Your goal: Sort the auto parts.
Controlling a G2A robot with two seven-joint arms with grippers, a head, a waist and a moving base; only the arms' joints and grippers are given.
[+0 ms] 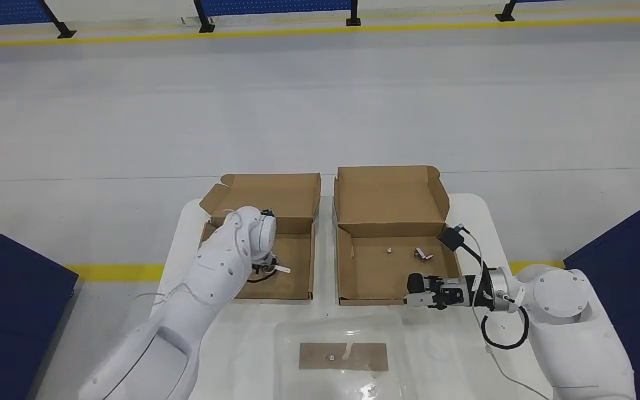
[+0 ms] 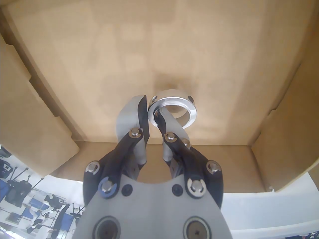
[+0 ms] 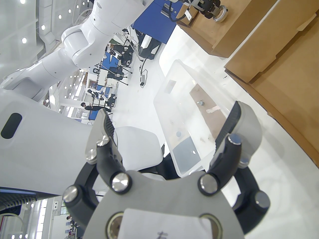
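Note:
My left gripper (image 2: 152,114) is shut on a silver metal ring (image 2: 185,104), one finger inside it and one outside, pinching its wall. It holds the ring low over the floor of the left cardboard box (image 2: 159,38); from above, that gripper (image 1: 274,265) is inside the left box (image 1: 270,188). The right wrist view catches the same ring (image 3: 221,11) from afar. My right gripper (image 3: 170,115) is open and holds nothing. It hangs near the front right corner of the right box (image 1: 385,195), seen from above as the right gripper (image 1: 411,291).
A clear plastic tray (image 1: 285,335) sits at the table's front with a brown card (image 1: 343,355) and a few small parts in it; the same tray (image 3: 172,75) lies beyond my right gripper. Two small parts (image 1: 421,252) lie in the right box.

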